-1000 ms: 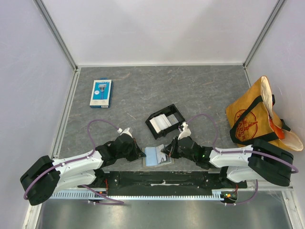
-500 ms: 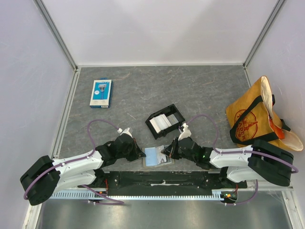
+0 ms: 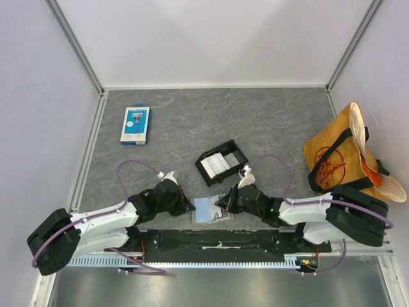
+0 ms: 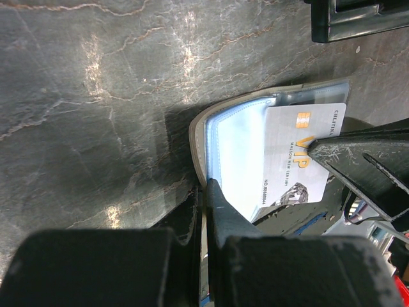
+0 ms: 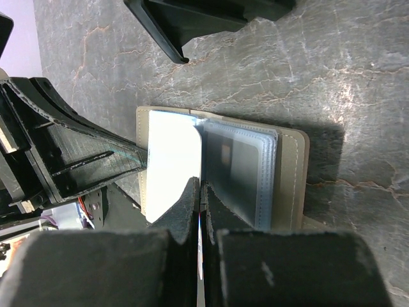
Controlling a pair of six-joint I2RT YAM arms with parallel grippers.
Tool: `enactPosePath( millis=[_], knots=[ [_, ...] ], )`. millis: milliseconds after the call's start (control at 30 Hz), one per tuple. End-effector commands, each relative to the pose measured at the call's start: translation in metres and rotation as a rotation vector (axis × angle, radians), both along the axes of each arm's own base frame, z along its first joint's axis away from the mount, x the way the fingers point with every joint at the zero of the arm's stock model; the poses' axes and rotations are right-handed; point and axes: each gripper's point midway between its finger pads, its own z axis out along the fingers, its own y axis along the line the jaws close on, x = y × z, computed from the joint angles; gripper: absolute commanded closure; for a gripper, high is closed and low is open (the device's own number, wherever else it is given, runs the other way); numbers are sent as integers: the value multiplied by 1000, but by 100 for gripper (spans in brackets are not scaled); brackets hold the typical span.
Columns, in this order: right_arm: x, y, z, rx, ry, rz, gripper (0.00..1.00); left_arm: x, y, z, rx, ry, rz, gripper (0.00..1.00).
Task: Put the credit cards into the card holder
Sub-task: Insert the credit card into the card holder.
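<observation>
Top view: the card holder (image 3: 208, 210) lies open at lower centre, with the left gripper (image 3: 190, 206) and right gripper (image 3: 222, 206) meeting over it.

Left wrist: I see my left jaws pressed together at the holder's edge, and a white credit card (image 4: 291, 160) at centre right.

Right wrist: my right jaws are closed at the card's edge; I cannot tell whether they hold it.

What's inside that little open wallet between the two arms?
The wallet holds clear plastic pockets, with a white card marked VIP at one and something dark, perhaps another card, showing through another. Lower pockets are covered, so further cards cannot be seen.
</observation>
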Motion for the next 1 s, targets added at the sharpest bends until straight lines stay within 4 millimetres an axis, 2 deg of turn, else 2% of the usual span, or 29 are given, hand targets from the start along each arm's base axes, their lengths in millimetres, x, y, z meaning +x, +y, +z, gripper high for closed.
enactPosePath(
  millis=[0, 300, 600, 967],
  knots=[
    [-4, -5, -11, -35, 11, 7, 100, 4, 7, -5, 29, -22, 18, 98],
    [1, -20, -12, -57, 6, -59, 100, 3, 7, -4, 31, -23, 14, 98],
    [-6, -12, -17, -16, 48, -35, 100, 4, 6, -3, 21, -23, 15, 98],
    [-14, -11, -23, 21, 90, -37, 100, 4, 6, -3, 18, -23, 23, 98]
  ],
)
